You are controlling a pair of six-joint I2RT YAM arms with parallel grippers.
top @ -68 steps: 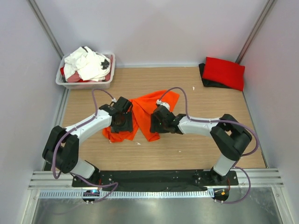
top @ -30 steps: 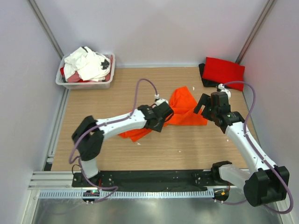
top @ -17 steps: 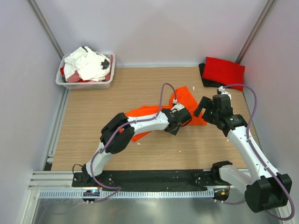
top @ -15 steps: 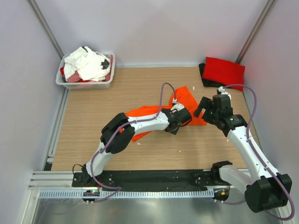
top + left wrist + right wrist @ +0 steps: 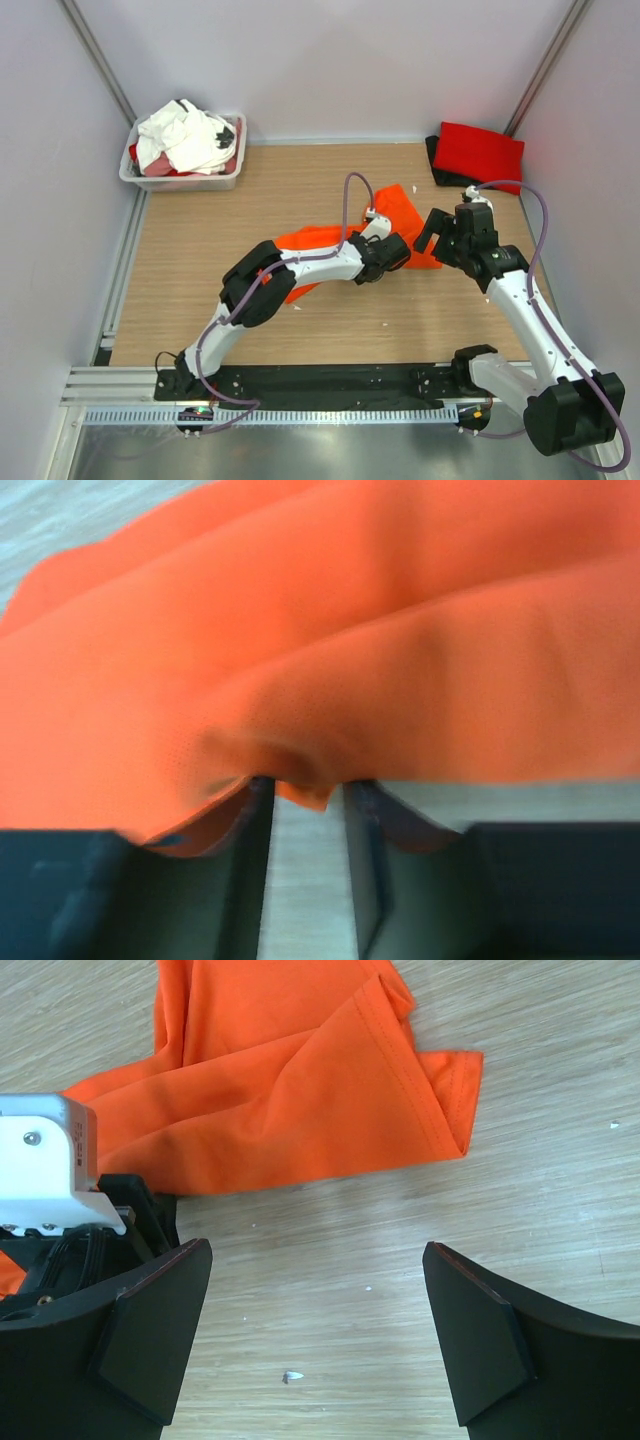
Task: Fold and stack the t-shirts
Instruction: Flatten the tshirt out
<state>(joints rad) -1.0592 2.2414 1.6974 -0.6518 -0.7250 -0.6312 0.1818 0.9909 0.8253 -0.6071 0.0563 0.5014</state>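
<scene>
— So, where does the bright orange cloth t-shirt (image 5: 397, 208) lie?

— Near the middle of the wooden table (image 5: 200, 230), crumpled in a long band running from about 8 o'clock up toward 1 o'clock. A sleeve corner points to 3 o'clock. The folded red cloth t-shirt (image 5: 480, 152) sits in the far corner at 1 o'clock, and the white plastic tub (image 5: 182, 182) with more shirts is at 11 o'clock.

— And the claws?

— The left gripper (image 5: 305, 802) is at the shirt's 6 o'clock edge. Its jaws stand a narrow way apart, with a small tuck of hem drooping between the tips. I cannot tell whether that tuck is truly pinched. The right gripper (image 5: 315, 1330) hangs with its jaws spread wide over bare wood at the shirt's 3 o'clock side, touching nothing.

— How would you expect the cloth to handle?

— Light, thin and limp, I'd say. It will sag and slide rather than hold a shape, and a shallow pinch may slip off. Better to take it at a stitched hem or the sleeve corner, one layer only, with the two grips well apart so it spreads flat.
</scene>
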